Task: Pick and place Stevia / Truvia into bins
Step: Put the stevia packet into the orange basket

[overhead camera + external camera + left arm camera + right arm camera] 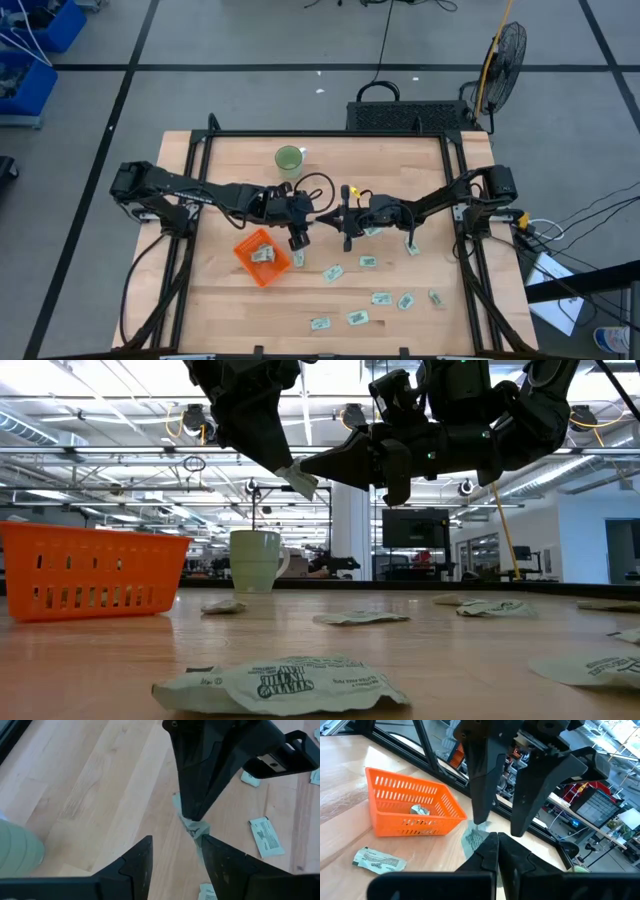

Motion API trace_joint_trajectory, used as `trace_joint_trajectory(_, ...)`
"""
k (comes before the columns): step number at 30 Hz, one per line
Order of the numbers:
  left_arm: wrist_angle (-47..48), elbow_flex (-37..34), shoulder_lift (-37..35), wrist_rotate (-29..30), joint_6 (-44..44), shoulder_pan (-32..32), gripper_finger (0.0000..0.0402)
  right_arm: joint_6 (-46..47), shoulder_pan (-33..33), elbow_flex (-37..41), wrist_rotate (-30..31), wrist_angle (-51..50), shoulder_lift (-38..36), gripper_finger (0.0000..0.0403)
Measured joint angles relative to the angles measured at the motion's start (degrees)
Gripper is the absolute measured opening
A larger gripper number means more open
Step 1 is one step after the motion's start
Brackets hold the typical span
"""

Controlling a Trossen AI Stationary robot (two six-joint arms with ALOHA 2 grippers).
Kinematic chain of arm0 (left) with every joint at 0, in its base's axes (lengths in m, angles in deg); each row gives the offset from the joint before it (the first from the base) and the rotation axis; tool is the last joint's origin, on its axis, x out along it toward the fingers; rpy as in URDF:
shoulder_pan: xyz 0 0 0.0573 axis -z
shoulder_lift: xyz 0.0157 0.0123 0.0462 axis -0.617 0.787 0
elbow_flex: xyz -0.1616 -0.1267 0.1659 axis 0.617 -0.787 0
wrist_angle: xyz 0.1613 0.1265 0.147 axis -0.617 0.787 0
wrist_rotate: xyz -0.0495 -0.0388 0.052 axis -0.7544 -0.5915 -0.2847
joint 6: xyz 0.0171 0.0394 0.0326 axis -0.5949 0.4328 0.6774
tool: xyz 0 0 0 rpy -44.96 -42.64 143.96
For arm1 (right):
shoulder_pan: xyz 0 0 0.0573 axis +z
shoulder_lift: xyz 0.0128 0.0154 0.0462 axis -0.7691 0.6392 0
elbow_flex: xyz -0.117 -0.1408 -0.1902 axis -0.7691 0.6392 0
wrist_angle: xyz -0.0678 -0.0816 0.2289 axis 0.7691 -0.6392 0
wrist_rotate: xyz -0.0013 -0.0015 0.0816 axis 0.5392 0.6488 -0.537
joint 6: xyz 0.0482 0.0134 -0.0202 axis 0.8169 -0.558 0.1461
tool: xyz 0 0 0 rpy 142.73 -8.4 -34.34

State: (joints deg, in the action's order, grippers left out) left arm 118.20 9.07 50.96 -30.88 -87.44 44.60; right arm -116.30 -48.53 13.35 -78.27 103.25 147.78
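A pale green sachet [196, 827] hangs in the air above the table's middle, with my right gripper [192, 817] shut on it. My left gripper [177, 842] is open and slants down from the table's left. Its two fingers stand on either side of the sachet, and one fingertip [206, 840] is right beside it. The orange tray [262, 257] stands on the table just left of both grippers, with sachets lying in it. More sachets [333, 272] lie flat on the wood to the near right. My right gripper pinches one end of the sachet [479, 831] between its two shut fingertips, which point level from the table's right. The sachet hangs tilted off the fingertips, clear of the table. My left gripper is open; whether one fingertip touches the sachet I cannot tell.
A light-green cup [288, 158] stands at the far middle of the table. Several loose sachets [381, 297] are scattered over the near right part. A black frame rail [330, 133] runs around the table's edges. Bare wood lies at the near left.
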Motion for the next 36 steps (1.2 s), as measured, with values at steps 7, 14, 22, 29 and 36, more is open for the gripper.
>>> trace_joint_trajectory(7,0.0,0.0,0.0,-2.1,-0.2,0.0,0.0152,-0.1,0.0,0.0,2.7,-0.2,0.0,0.0)
trace_joint_trajectory(14,0.0,0.0,0.0,-2.1,-0.1,-0.2,0.0125,-0.2,0.0,0.0,2.7,-0.5,0.0,0.0)
trace_joint_trajectory(22,1.7,0.0,3.1,-2.1,1.8,-0.2,0.0126,-2.0,0.0,0.0,7.1,-2.8,0.0,0.0)
trace_joint_trajectory(29,1.4,0.0,11.7,-0.2,7.4,-0.4,0.0185,-0.4,0.3,0.0,10.2,-17.4,-4.2,0.0)
trace_joint_trajectory(36,-3.2,0.0,19.0,-0.8,16.5,-0.5,0.0213,8.0,-0.9,0.0,10.3,-33.0,-12.4,0.0)
